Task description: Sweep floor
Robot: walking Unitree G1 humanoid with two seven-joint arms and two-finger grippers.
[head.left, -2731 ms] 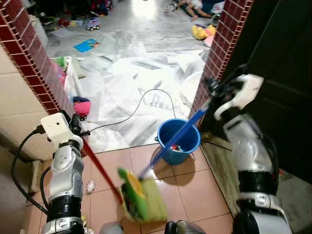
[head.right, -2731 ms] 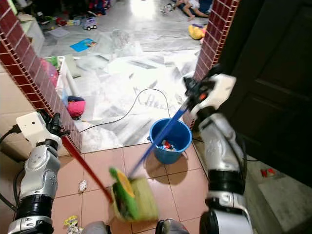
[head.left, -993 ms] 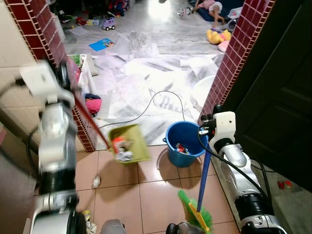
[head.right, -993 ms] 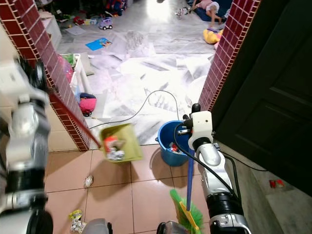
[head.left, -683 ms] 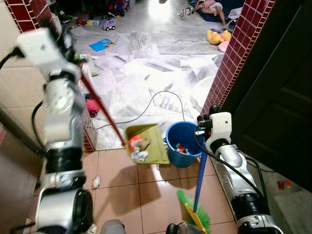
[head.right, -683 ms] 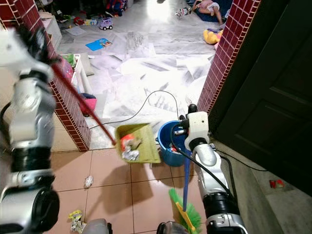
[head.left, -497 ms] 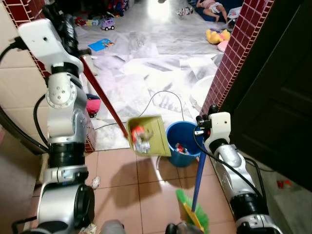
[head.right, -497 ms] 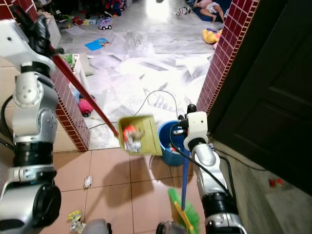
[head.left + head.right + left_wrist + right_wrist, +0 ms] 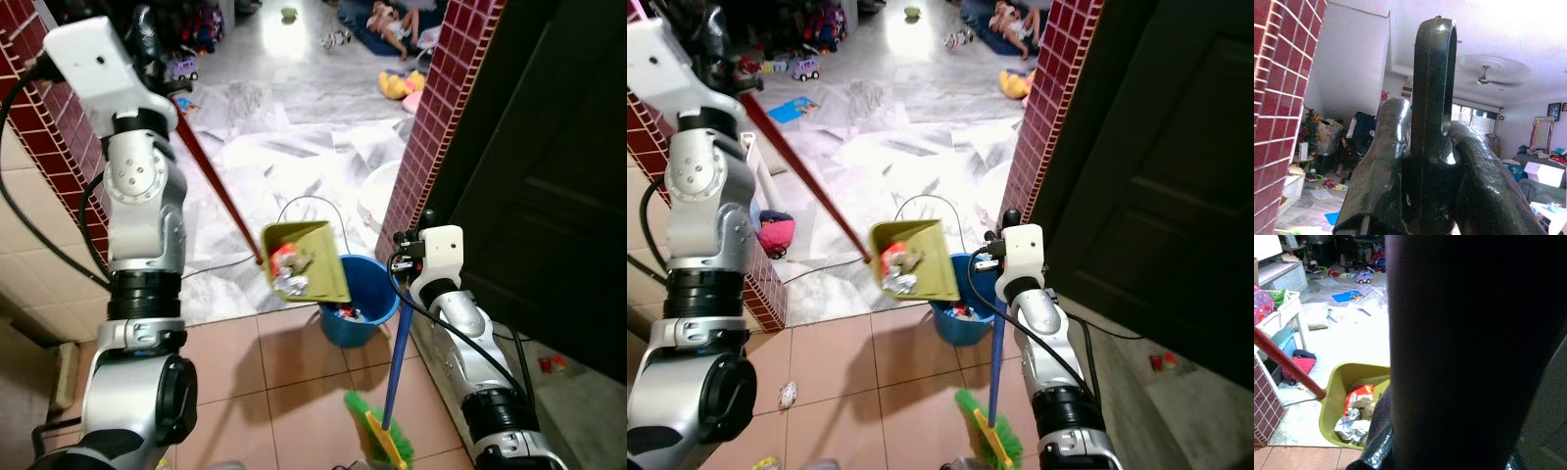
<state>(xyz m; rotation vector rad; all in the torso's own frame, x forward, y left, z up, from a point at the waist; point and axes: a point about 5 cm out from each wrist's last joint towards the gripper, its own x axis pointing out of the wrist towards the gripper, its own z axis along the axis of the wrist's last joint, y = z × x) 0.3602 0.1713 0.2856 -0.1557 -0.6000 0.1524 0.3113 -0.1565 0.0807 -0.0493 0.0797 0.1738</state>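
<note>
Green-bristled broom with blue handle (image 9: 395,362) stands upright on the terracotta tile floor (image 9: 294,382), right gripper (image 9: 404,258) clamped on its top. Left gripper (image 9: 1425,147), raised high, is closed on the red-handled olive dustpan (image 9: 306,261), tilted over the blue plastic bucket (image 9: 358,311). Right wrist view shows crumpled litter (image 9: 1355,418) inside the dustpan.

Open tile floor (image 9: 265,392) lower centre, free between both arms. Blocked centre frame by yellow-green dustpan (image 9: 306,262) with trash, tilted right over blue bucket (image 9: 358,311); red dustpan handle (image 9: 217,199) cutting diagonally from upper left. Blue broom handle (image 9: 397,364) upright just right of bucket, green bristles (image 9: 377,441) on tile at lower centre-right. Brick pillar (image 9: 446,117) and dark door (image 9: 549,176) closing off the right side. Brick wall (image 9: 59,147) closing the left. Cable (image 9: 294,204) looped on pale floor (image 9: 294,147) behind bucket; passage beyond open, toys scattered far back.
</note>
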